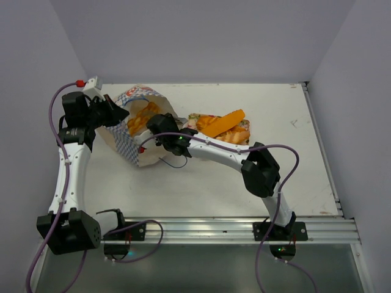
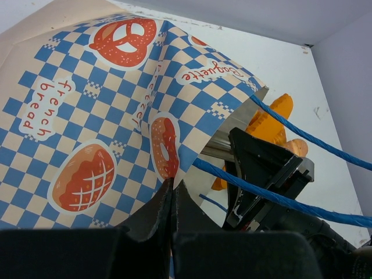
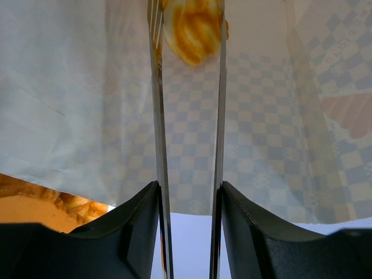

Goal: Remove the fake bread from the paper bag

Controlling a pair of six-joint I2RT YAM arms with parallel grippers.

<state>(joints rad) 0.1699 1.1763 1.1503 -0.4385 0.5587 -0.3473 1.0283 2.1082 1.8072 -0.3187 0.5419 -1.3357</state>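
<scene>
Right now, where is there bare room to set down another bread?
Bare table right of the tray, out to the right edge; also the strip between the bag and the front rail. Crowded: the piled tray and the bag mouth.

You have one paper bag [image 1: 129, 145], one floral tray [image 1: 194, 117], a left gripper [image 2: 171, 189] and a right gripper [image 3: 189, 35]. The fake bread [image 1: 221, 124] overlaps too much to count.

A white bench [image 1: 232, 189] is lying under soft, even light, faint scuffs showing toward 3 o'clock. Pale grey walls [image 1: 201, 36] are closing it in at 9, 12 and 3 o'clock. An aluminium rail [image 1: 208, 229] is running along its 6 o'clock edge.
</scene>
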